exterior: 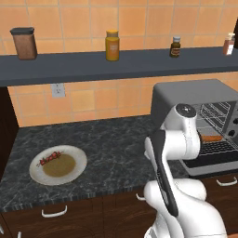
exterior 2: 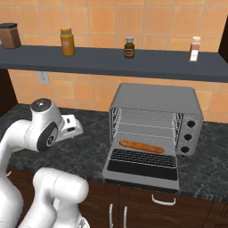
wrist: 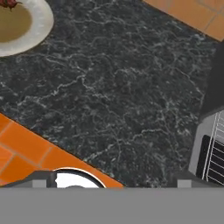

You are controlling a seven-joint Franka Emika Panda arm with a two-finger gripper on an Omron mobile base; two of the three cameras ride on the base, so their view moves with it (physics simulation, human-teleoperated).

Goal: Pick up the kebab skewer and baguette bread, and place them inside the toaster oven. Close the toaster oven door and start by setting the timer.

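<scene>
A: Skewer (exterior: 50, 158) where?
B: On the plate (exterior: 76, 173), far rim, near the counter's (exterior: 116, 144) left end. Red and brown chunks on a thin stick. Plate has a brown centre. In the hand view the skewer is just clipped at the top left corner (wrist: 8, 3).

A: Baguette?
B: Baguette (exterior 2: 141, 146) lies inside the toaster oven (exterior 2: 156, 100), on the lower rack, lengthwise across it. In the left base view its end (exterior: 211, 138) peeks out past the arm.

A: Oven door?
B: Door (exterior 2: 142, 167) is down flat, hanging over the counter's front edge, dark glass pane facing up. Oven sits toward the counter's right end, against the tiled wall. Three knobs (exterior 2: 189, 137) on its right panel.

A: Claw?
B: Claw (exterior 2: 73, 126) is over bare counter, between plate and oven, left of the oven. Spread wide, nothing between the fingers. Fingertips themselves are hard to make out.

A: Anything else?
B: Shelf (exterior: 116, 62) above with a brown canister (exterior: 24, 43), yellow jar (exterior: 112, 45), small dark bottle (exterior: 175, 47) and one more bottle at the right end (exterior 2: 194, 49). Wall outlet (exterior: 58, 89) below the shelf.
</scene>
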